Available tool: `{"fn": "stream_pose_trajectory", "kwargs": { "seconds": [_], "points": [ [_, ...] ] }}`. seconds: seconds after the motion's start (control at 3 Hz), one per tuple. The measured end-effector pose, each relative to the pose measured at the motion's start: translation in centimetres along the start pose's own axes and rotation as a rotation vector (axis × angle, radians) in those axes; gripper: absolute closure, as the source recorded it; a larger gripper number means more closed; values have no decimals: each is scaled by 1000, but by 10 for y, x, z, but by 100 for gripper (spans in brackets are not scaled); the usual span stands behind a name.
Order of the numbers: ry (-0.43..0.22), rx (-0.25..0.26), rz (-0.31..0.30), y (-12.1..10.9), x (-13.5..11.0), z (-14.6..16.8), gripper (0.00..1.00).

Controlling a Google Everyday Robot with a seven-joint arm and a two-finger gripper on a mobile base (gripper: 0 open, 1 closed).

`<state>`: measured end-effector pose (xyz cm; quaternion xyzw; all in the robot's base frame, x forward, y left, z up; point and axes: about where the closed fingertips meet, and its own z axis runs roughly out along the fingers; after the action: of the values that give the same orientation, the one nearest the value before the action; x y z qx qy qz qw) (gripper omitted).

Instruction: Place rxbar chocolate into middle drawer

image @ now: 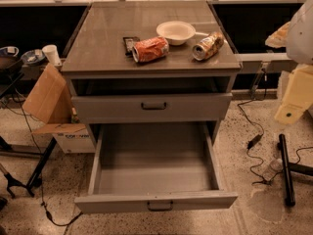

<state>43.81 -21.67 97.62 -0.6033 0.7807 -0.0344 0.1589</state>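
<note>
The rxbar chocolate, a small flat black bar, lies on the cabinet top, touching the left end of a crushed orange can. The middle drawer is pulled fully out below, showing a bare grey tray; its dark handle is on the front panel. The handled drawer front above it is partly open. My gripper hangs at the right edge of the view, off to the right of the cabinet and well away from the bar, holding nothing that I can see.
A white bowl and a crushed gold-brown can share the cabinet top. A cardboard box leans at the left. Cables and a black stand leg lie on the floor at the right.
</note>
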Motion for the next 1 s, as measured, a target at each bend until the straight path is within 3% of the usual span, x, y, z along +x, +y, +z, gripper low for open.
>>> {"fn": "stream_pose_trajectory", "kwargs": {
  "seconds": [0.33,0.67,1.0],
  "points": [
    [0,0,0,0,0,0,0],
    [1,-1,2,3,-22,6,0],
    [-5,-28,22,13,-68,31,0]
  ]
}}
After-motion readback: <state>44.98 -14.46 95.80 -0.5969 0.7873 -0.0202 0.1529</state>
